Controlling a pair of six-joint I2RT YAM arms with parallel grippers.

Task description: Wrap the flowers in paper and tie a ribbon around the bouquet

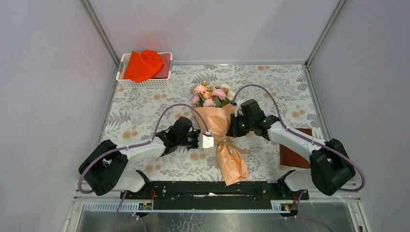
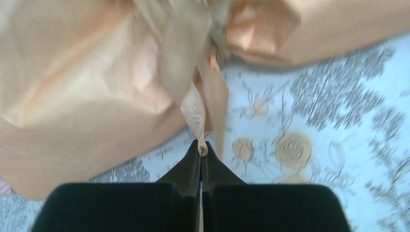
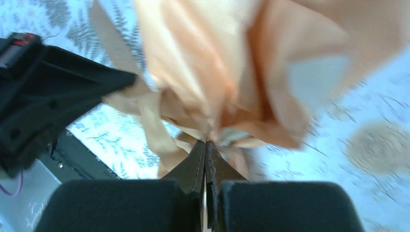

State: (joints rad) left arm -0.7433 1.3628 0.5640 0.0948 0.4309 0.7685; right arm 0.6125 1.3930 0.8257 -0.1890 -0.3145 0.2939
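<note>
Fingertips of the left gripper (image 2: 200, 147) clamp a tail of the ribbon (image 2: 196, 112). The right gripper (image 3: 206, 145) is clenched on ribbon at the knot. The bouquet (image 1: 220, 123) lies mid-scene on the mat (image 1: 145, 106), blooms far. Pull left and right evenly and level, so the knot tightens without tearing the paper (image 3: 193, 63).

Matt creased paper (image 1: 231, 164), faintly glossy ribbon (image 2: 196, 110)

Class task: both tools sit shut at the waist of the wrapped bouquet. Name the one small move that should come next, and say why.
Probably draw the two tools gently apart. The left tool is shut on a ribbon tail, the right tool seems shut on ribbon at the knot, and the band round the bouquet looks slack, so a pull should tighten it.
</note>
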